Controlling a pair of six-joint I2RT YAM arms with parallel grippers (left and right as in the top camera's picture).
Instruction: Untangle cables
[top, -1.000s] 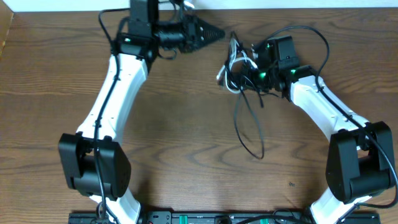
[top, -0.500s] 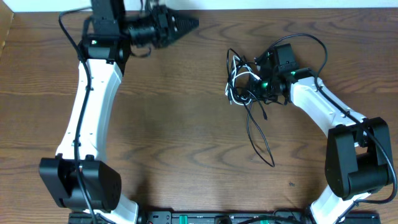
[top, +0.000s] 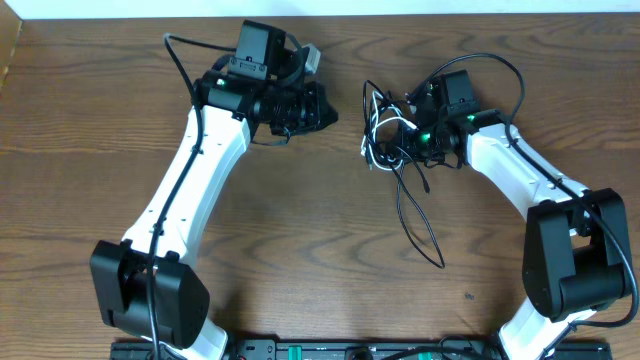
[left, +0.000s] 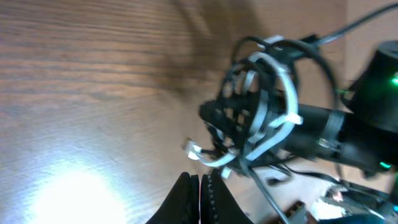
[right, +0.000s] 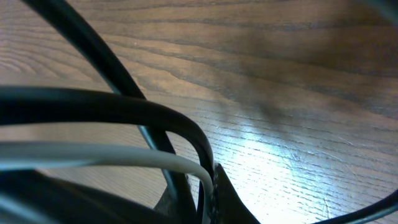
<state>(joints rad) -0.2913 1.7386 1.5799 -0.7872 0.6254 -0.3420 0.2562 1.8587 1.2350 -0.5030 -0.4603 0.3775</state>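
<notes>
Nearest us, both arms rise from their bases at the table (top: 300, 250) edge and bend inward. One black loop trails toward us from the cables (top: 385, 135), bundled farther out and pinched in the right gripper (right: 210, 190). The left gripper (left: 202, 194) points at them from nearby, fingers pressed together, empty.

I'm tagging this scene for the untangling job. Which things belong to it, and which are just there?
Part of the job:
- cables, black and white, bunched together
- right gripper, shut on the cables
- left gripper, shut, holding nothing, short of the bunch

Just there:
- table
- arm wires, thicker, fixed to the robot
</notes>
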